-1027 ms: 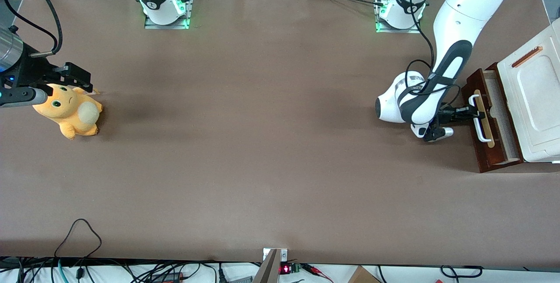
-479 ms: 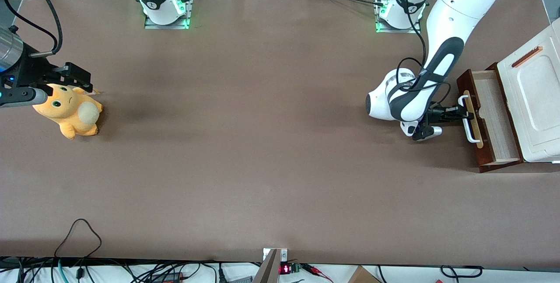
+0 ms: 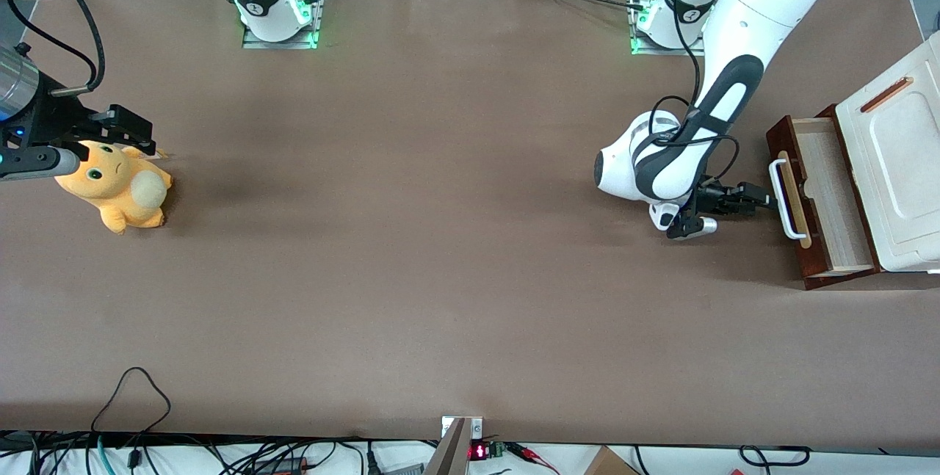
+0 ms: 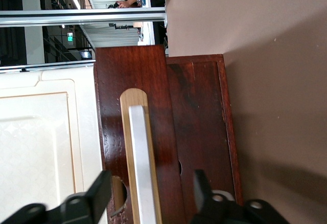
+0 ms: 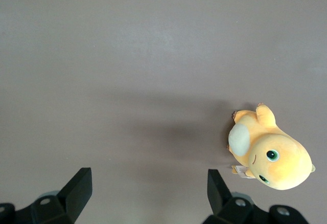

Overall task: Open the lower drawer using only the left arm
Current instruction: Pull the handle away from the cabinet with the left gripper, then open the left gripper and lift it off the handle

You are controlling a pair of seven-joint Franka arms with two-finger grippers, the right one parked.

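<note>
Drawer (image 3: 822, 200): pulled out of the cabinet (image 3: 899, 167), pale inside showing.
Handle (image 3: 783, 198): long axis crosswise to the pull.
Gripper (image 3: 764, 201): just off the handle; jaws wide, empty.

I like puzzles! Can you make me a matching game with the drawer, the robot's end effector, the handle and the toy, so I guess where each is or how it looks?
Things:
1. lower drawer
2. end effector
3. white bar handle
4. orange plush toy

Descriptions:
A. open, just in front of the handle, not touching it
B. toward the parked arm's end of the table
C. pulled out, pale wood inside
D. on a pale wooden strip

Pairs: 1-C, 2-A, 3-D, 4-B
</note>
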